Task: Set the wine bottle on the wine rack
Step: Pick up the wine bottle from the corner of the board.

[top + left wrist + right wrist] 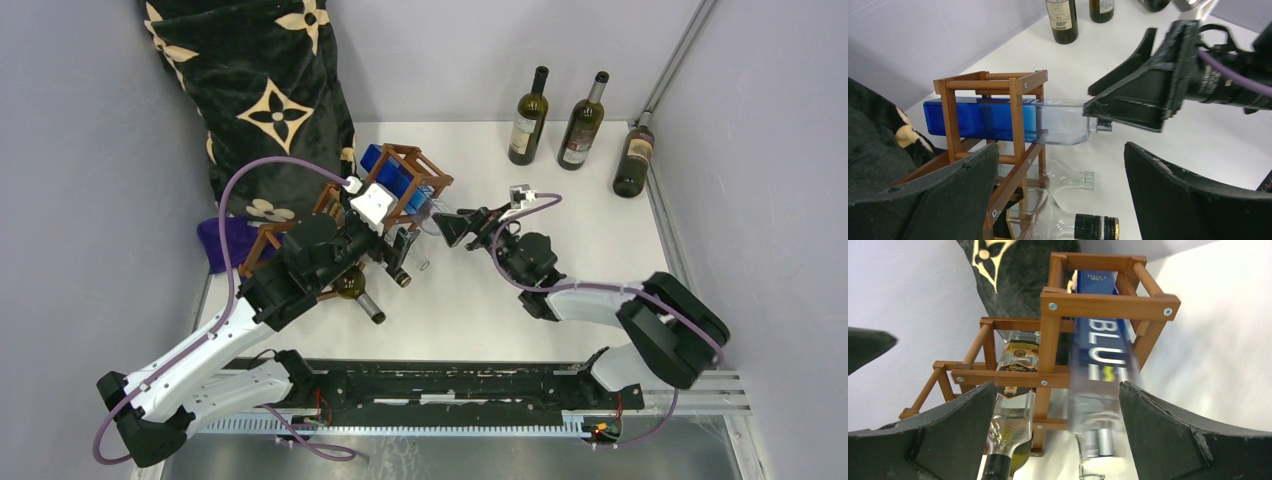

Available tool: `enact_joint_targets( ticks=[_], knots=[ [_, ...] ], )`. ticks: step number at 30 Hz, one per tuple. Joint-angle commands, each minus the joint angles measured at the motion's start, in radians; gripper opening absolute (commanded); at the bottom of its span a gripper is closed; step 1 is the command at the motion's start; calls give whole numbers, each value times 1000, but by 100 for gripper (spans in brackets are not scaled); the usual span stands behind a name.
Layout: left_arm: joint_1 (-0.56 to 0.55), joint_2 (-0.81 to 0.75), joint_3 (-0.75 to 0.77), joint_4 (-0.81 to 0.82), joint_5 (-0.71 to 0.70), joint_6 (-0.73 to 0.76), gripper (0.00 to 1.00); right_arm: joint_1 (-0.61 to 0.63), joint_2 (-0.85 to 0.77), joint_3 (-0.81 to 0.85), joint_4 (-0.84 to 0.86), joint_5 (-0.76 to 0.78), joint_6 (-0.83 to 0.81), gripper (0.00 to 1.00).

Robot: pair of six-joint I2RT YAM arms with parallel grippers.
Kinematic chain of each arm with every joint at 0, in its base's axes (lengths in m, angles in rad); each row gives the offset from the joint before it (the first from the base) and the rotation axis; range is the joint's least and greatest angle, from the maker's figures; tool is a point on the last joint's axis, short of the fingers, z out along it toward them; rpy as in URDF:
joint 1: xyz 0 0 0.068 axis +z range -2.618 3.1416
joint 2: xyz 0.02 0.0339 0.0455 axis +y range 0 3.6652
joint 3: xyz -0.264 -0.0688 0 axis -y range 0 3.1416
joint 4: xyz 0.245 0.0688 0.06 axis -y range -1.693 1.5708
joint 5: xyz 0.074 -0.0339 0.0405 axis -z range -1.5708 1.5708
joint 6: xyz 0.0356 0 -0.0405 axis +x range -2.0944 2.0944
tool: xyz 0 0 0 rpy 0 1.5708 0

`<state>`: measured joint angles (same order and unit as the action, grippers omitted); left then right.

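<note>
Both open-jawed: right gripper (452, 226) straddles the neck of the blue bottle (998, 120), drawing back after letting go of it in the wine rack (1018, 82), left gripper (1060, 147) hovers empty.

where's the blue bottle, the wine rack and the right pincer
blue bottle (978, 117): left wrist view, on its blue body
wine rack (1108, 305): right wrist view, on its top front bar
right pincer (443, 228): top external view, midway between its fingertips

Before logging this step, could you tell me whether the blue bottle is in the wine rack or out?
In: the blue bottle lies on its side through the top cell of the wine rack, neck protruding.
</note>
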<state>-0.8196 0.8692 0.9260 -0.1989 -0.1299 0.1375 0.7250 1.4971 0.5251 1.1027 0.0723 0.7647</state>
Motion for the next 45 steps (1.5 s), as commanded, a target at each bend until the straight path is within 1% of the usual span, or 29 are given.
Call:
enact_joint_targets(
  ticks=[1,6,10,15,20,25,39,45],
  knots=[
    [4,-16,2,58,-10,30,100,6,-153,-93,29,23,-112,98],
    [4,-14,0,59,-11,34,100,6,-328,-262,34,10,-203,98],
    [4,-12,-3,58,-12,35,100,5,-469,-322,-76,-33,-328,98],
    [4,-5,-8,62,-24,37,100,6,-638,-405,-158,28,-433,98],
    [4,8,-12,63,-36,40,100,4,-733,-454,-234,132,-473,98],
    [4,20,-15,61,-56,51,100,5,-747,-457,-326,247,-450,98],
    [3,32,-35,72,-95,79,100,3,-735,-476,-391,384,-404,98],
    [3,32,-41,73,-111,91,100,3,-706,-452,-418,443,-403,98]
  ],
)
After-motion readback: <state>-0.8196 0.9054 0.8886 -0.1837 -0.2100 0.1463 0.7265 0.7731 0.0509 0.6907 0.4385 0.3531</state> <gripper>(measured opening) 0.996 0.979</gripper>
